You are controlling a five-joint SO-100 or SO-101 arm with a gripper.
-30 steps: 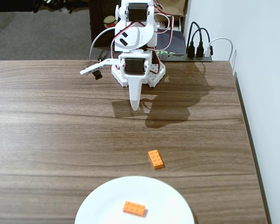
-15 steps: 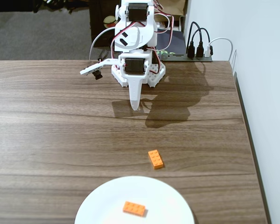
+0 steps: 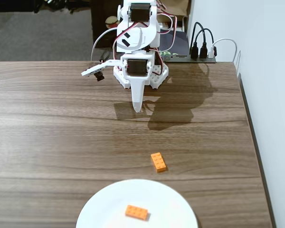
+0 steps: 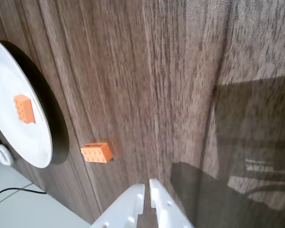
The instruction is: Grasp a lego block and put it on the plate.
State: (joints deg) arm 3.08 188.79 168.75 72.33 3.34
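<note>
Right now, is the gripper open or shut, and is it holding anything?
Shut and empty. In the wrist view the white two-finger gripper has its tips nearly touching, nothing between them; the loose orange lego block lies apart on the wooden table.

Wooden table (image 3: 61, 133): plate (image 3: 104, 209), orange lego block (image 3: 158, 161)

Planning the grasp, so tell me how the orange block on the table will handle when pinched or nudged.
The orange block on the table looks like rigid moulded plastic, so it probably won't flex. It lies flat and low, so tipping or rolling seems unlikely. On the smooth wooden table, it may well slide if nudged.
</note>
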